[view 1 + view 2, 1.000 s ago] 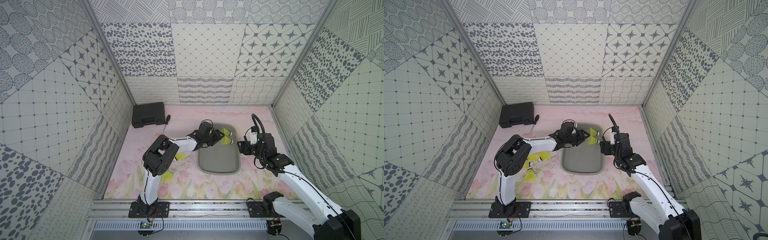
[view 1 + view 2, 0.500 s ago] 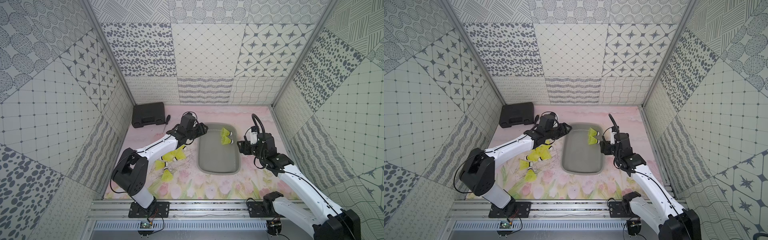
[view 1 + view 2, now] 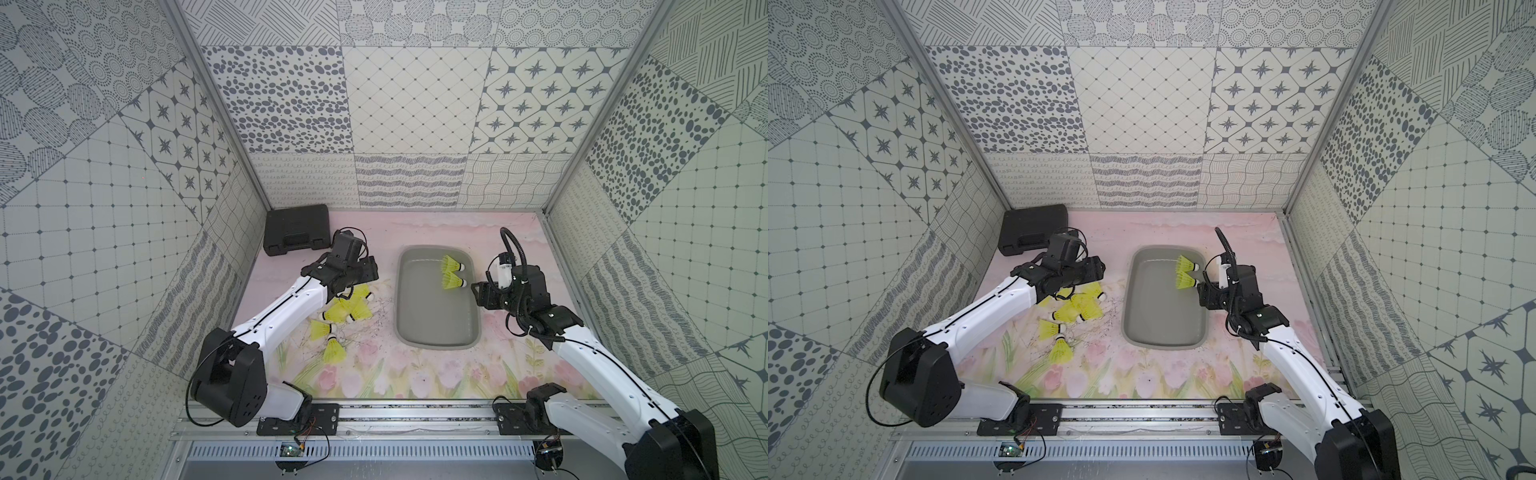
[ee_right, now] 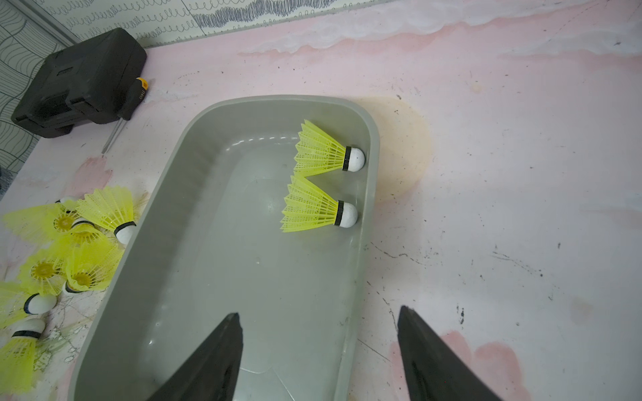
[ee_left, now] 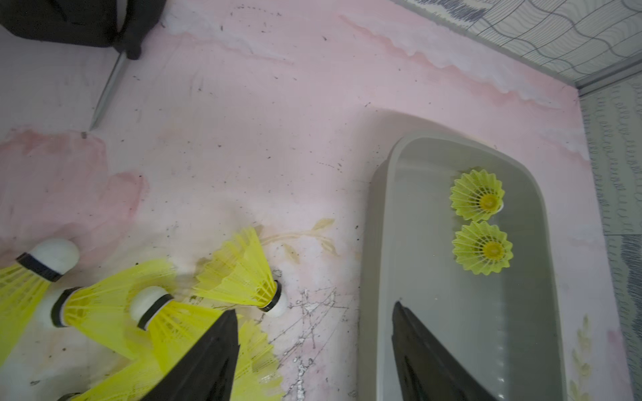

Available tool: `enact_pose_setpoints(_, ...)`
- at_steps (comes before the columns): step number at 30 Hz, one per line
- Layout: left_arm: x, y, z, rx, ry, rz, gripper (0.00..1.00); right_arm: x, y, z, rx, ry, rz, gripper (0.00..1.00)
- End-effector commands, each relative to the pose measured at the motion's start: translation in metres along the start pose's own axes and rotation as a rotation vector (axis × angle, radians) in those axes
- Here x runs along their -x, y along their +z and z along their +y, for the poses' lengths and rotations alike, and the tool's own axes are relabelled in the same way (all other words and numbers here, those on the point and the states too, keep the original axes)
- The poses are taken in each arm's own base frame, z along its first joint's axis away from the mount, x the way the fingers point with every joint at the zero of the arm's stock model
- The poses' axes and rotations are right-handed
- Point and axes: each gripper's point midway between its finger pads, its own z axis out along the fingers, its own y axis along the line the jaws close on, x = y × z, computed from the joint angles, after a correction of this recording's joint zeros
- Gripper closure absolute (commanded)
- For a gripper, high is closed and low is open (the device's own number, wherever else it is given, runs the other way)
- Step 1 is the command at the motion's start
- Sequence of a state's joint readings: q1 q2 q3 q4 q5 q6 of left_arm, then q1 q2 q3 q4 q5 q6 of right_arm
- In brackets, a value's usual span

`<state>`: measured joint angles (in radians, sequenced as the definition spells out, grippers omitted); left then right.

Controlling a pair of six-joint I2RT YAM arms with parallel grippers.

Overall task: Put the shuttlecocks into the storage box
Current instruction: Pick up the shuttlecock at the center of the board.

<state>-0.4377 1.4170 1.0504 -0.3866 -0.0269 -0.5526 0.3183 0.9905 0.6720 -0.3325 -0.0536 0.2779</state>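
Left wrist view has the left gripper (image 5: pixel 314 309) spread wide and empty, one finger over a pile of neon-yellow plastic shuttlecocks (image 5: pixel 239 274) on the pink floral mat (image 5: pixel 278 139), the other over the shallow grey plastic storage box (image 5: pixel 375 260). Right gripper (image 4: pixel 319 310) is wide and empty too, straddling the box's wall, with two more shuttlecocks (image 4: pixel 312 211) lying inside just ahead of it.

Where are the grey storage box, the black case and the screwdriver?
grey storage box (image 4: pixel 243 264): right wrist view, bare floor.
black case (image 4: pixel 80 80): right wrist view, lid.
screwdriver (image 4: pixel 133 100): right wrist view, black handle.
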Motion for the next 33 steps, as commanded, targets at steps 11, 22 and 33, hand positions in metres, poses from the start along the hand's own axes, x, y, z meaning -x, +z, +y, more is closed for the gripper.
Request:
enact_pose_setpoints(11, -0.018, 0.038, 0.065, 0.083, 0.122, 0.254, 0.39, 0.004, 0.001, 0.001, 0.009, 0.000, -0.020, 0.26)
enact_pose_setpoints(22, -0.027, 0.054, 0.054, -0.021, 0.234, 0.346, 0.42, 0.001, 0.002, -0.001, 0.002, 0.005, -0.016, 0.25)
enact_pose_setpoints(33, -0.032, 0.070, 0.041, -0.104, 0.261, 0.421, 0.51, 0.000, 0.003, -0.001, 0.002, 0.011, -0.013, 0.25)
